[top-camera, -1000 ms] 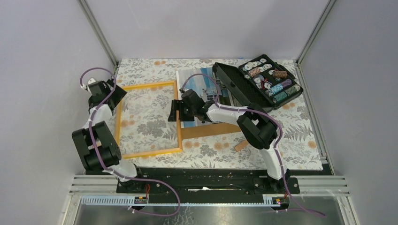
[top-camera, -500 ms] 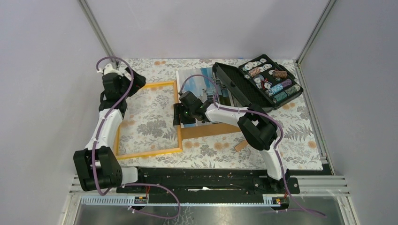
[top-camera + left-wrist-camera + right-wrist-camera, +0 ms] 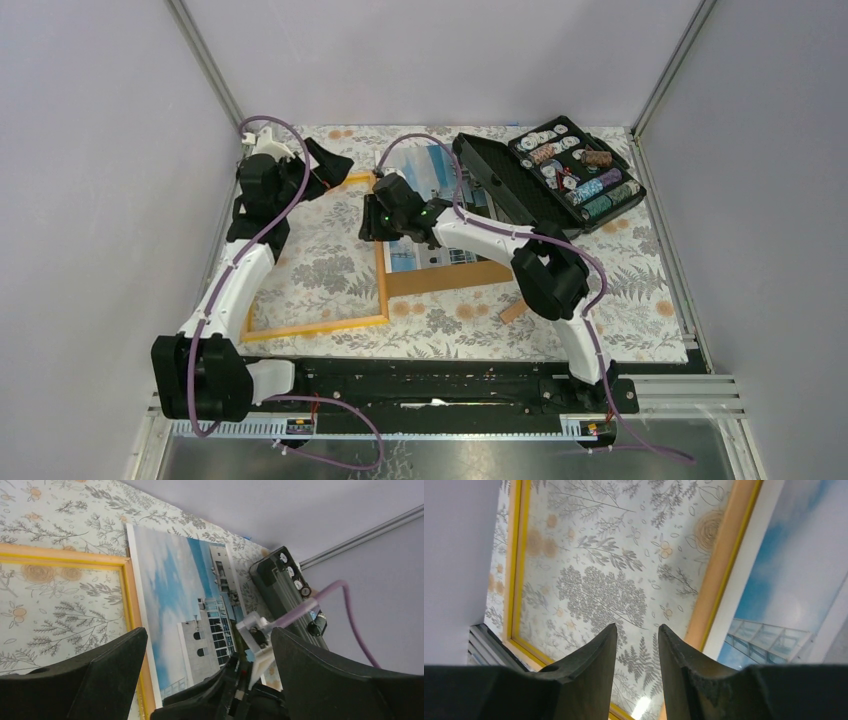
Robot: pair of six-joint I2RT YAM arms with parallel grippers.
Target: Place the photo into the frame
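— On the tabletop (image 3: pixel 640 290), where's the photo (image 3: pixel 175 605)?
— Just right of the frame (image 3: pixel 315 327), long axis along its right rail. Your right fingers (image 3: pixel 684 665), narrowly parted and empty, hang over that rail, nearest. Your left fingers (image 3: pixel 90 670) gape wide at the far corner. Open room lies leftward, inside the frame; the black case (image 3: pixel 545 175) crowds the right.

The floral-clothed table (image 3: pixel 640 290) bears an orange frame (image 3: pixel 310 328) left, photo (image 3: pixel 432 165) and brown board (image 3: pixel 450 277) centre, black chip case (image 3: pixel 560 175) upper right.
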